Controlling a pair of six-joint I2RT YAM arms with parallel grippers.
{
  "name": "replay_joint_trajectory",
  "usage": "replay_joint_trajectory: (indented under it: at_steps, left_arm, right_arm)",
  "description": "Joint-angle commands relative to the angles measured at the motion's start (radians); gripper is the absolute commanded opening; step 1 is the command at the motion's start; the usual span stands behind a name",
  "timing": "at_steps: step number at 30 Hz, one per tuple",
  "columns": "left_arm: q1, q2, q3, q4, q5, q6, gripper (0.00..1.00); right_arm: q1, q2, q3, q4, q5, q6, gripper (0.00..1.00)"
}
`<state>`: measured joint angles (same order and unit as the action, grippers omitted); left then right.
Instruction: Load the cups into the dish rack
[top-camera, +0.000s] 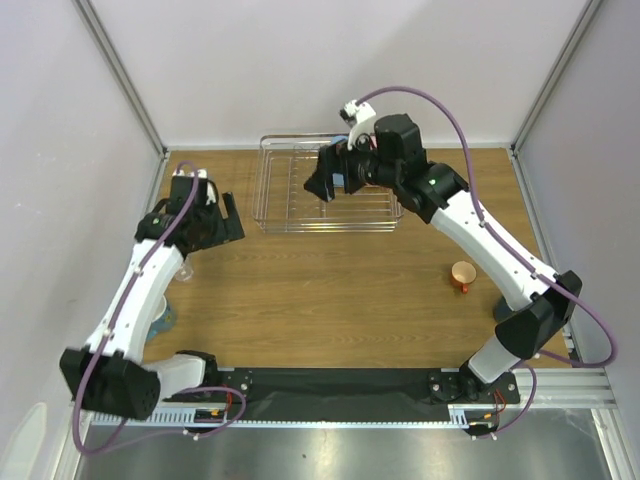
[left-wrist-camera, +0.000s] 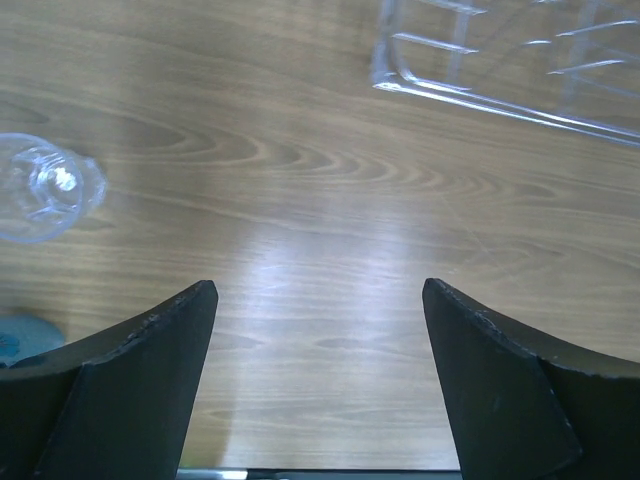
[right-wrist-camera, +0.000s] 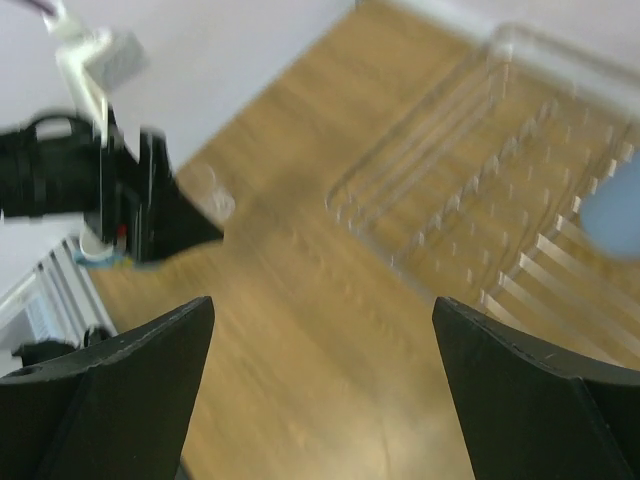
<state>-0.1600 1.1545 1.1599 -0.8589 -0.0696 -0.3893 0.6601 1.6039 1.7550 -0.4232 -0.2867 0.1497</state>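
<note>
The silver wire dish rack (top-camera: 285, 200) stands at the back centre of the table. It also shows in the left wrist view (left-wrist-camera: 480, 85) and the right wrist view (right-wrist-camera: 450, 170). A light blue cup (top-camera: 343, 181) sits in it, mostly hidden by my right gripper (top-camera: 330, 183), which hovers open and empty over the rack (right-wrist-camera: 322, 305). The small orange cup (top-camera: 462, 275) lies on the table at the right. The clear glass (top-camera: 185, 268) stands at the left (left-wrist-camera: 45, 185). My left gripper (top-camera: 237, 218) is open and empty above bare wood (left-wrist-camera: 318, 290), right of the glass.
A bluish object (top-camera: 165, 318) lies at the table's left edge, partly under my left arm (left-wrist-camera: 15, 340). Grey walls enclose the table on three sides. The pink tumbler and the dark blue mug are partly hidden by my right arm.
</note>
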Motion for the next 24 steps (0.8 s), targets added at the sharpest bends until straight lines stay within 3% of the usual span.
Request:
replay_joint_trajectory:
  at_steps: [1,7,14,20,24]
  left_arm:
    - [0.025,0.092,0.056,0.002,-0.094,0.027,0.89]
    - [0.046,0.169,0.121,-0.081,-0.168,0.02,0.86]
    - [0.056,0.154,0.135,-0.056,-0.173,-0.026,0.84]
    - [0.057,0.116,0.099,0.011,-0.144,0.01,0.95]
    - [0.069,0.247,0.147,-0.084,-0.116,0.055,0.91]
  right_arm:
    - [-0.011,-0.001,-0.043,-0.182,0.004,0.039,0.98]
    - [-0.04,0.021,-0.061,-0.351,0.158,0.108,0.97]
    - [-0.214,-0.05,-0.187,-0.344,-0.003,0.18,0.93]
    - [-0.212,-0.087,-0.236,-0.339,-0.006,0.198,0.94]
    - [-0.197,-0.075,-0.21,-0.335,-0.014,0.186,0.94]
